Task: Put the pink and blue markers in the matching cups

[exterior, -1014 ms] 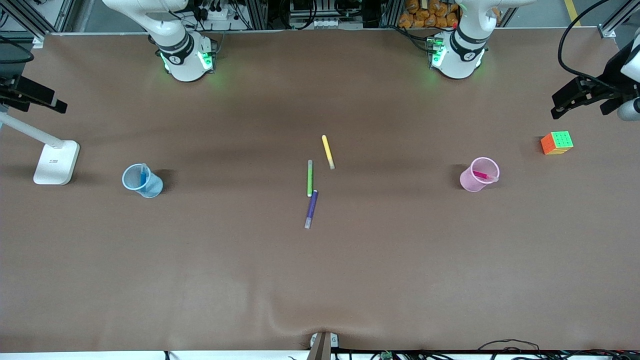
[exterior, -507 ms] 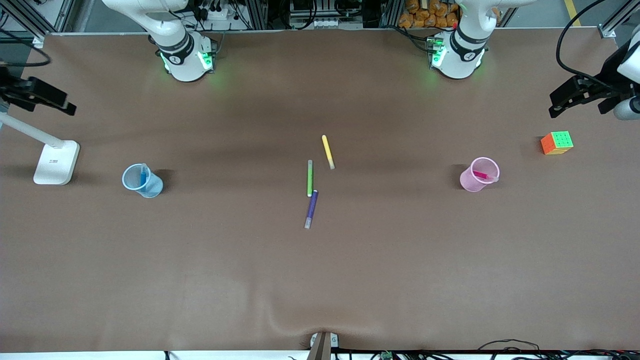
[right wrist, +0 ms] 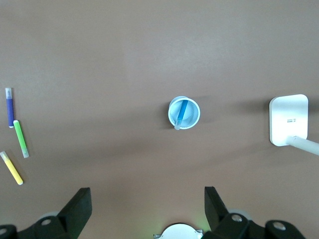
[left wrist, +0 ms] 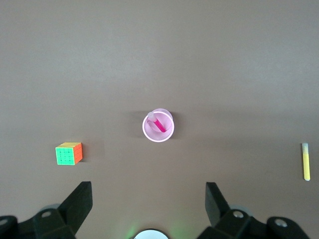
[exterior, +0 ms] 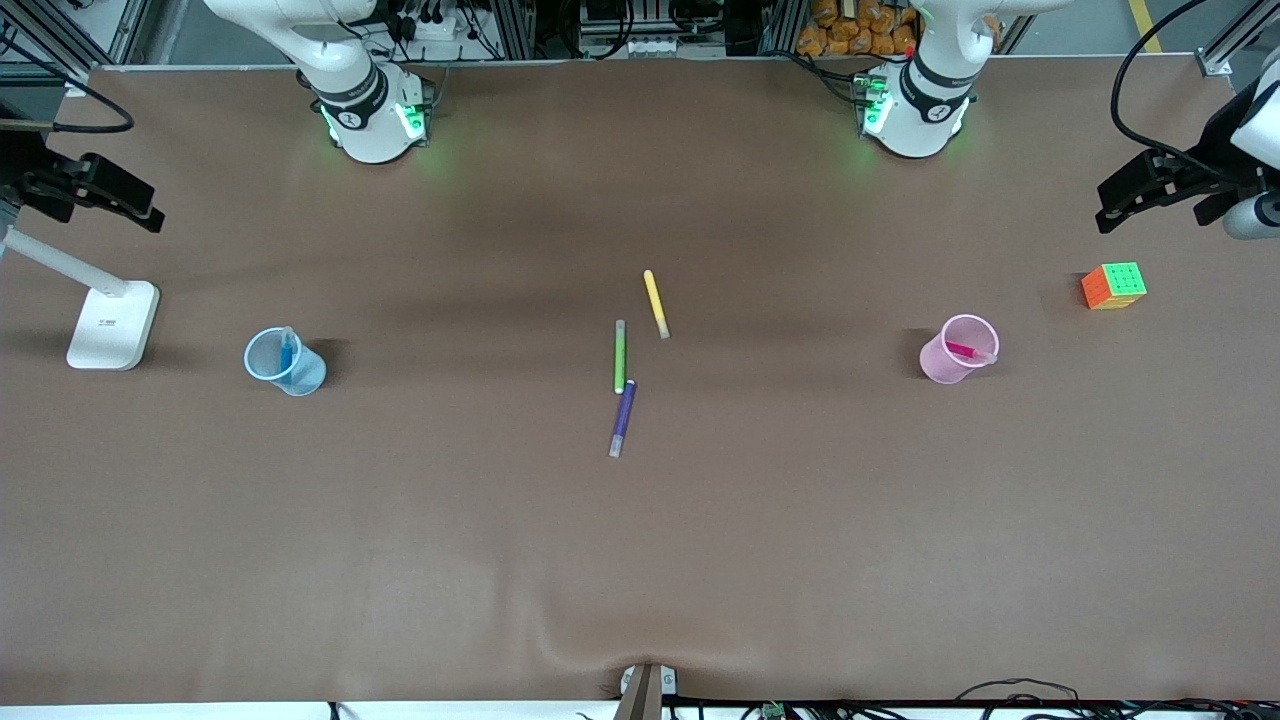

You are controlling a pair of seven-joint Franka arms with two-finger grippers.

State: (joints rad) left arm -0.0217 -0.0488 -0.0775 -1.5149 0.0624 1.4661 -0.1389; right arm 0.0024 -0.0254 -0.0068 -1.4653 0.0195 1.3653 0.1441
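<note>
Brown table: pink marker (exterior: 962,350) sits in pink cup (exterior: 958,349), blue marker (exterior: 287,354) in blue cup (exterior: 285,361). My left gripper (left wrist: 148,204) and right gripper (right wrist: 148,205) hang released, high over each cup; nothing left, I judge.

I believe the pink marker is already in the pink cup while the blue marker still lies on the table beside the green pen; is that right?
Not quite: the blue marker already stands in the blue cup, as the right wrist view shows. The pen beside the green pen is purple. The pink marker is indeed in the pink cup.
</note>
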